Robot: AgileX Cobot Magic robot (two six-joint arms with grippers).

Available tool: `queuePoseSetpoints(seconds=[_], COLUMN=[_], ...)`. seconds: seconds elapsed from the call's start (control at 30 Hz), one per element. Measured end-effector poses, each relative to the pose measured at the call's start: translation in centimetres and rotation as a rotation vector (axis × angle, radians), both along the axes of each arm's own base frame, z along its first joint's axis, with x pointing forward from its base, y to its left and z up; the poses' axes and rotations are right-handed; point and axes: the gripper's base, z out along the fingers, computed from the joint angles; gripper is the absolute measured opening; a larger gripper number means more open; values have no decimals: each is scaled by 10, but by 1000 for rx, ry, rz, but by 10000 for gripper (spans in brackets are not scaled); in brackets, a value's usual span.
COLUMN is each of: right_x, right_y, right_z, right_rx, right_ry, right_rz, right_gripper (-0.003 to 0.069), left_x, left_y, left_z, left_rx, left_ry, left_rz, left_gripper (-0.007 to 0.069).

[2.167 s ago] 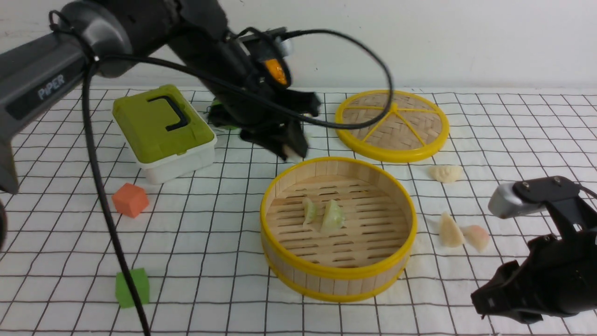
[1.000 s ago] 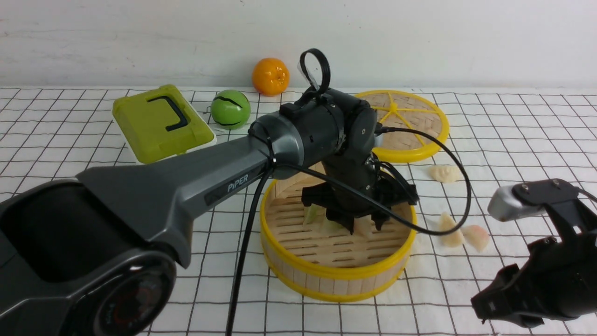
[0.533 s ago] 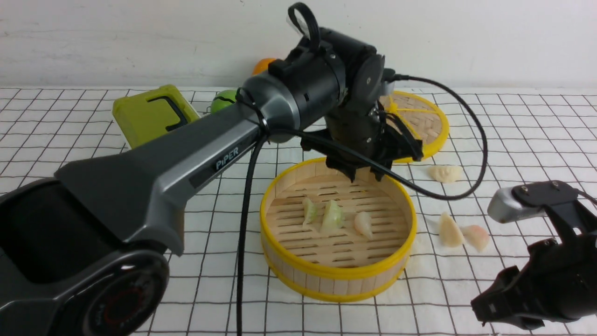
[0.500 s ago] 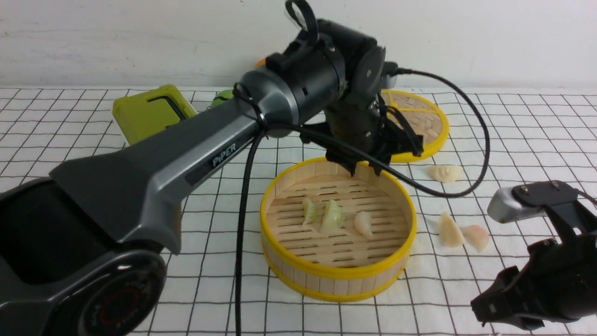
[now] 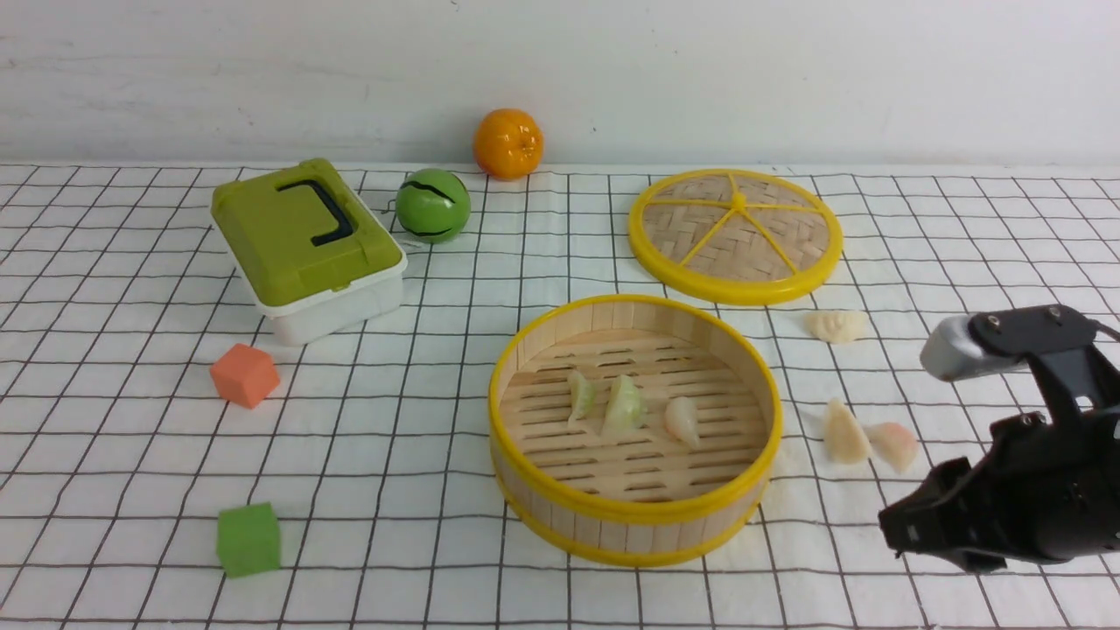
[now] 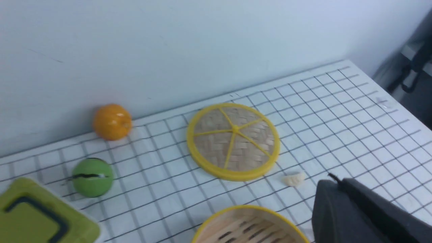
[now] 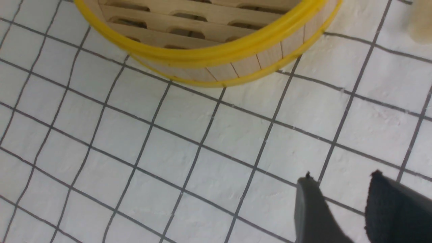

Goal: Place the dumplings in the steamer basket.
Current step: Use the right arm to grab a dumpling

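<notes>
in the left wrist view only a dark, blurred piece of the left gripper (image 6: 351,209) shows, so its jaws cannot be read. the picture's edge cuts the steamer basket (image 6: 249,224) and the green-lidded box (image 6: 40,216). in the right wrist view the right gripper (image 7: 341,179) and a dumpling (image 7: 420,23) run off the edge.

Gridded table (image 5: 394,394), steamer basket (image 5: 630,525), lid (image 5: 735,236), loose dumplings (image 5: 844,433)

Cloth (image 5: 131,437): white, black grid. Steamer basket (image 5: 634,516): pale wood wall, slatted floor, yellow rims. Dumplings (image 5: 624,407) inside it: two pale green, one whitish-pink. Outside dumplings (image 5: 845,432): two cream, one pink. Lid (image 5: 735,236): tan weave, yellow rim and spokes. Orange cube (image 5: 244,374), green cube (image 5: 248,538). Box (image 5: 306,232): olive top, white base, black handle
</notes>
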Motion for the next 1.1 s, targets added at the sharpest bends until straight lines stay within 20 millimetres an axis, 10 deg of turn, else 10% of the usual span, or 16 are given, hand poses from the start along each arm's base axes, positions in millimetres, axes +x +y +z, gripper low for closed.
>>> queuePoseSetpoints(seconds=[0.27, 0.6, 0.77, 1.1], right_x=[39, 122, 155, 197], right_y=[-14, -43, -39, -9], right_z=[40, 26, -9, -72], right_rx=[-33, -128, -118, -141], right_ry=[-20, 11, 80, 163], right_rz=[-56, -170, -183, -113], right_gripper=[240, 346, 370, 373], left_x=[-43, -53, -62, -88], left_y=[55, 76, 89, 115], left_z=[-50, -206, -216, -171], left_rx=[37, 249, 305, 159], left_ry=[-6, 301, 372, 52], left_rz=[167, 338, 414, 355], left_gripper=[-13, -13, -13, -13])
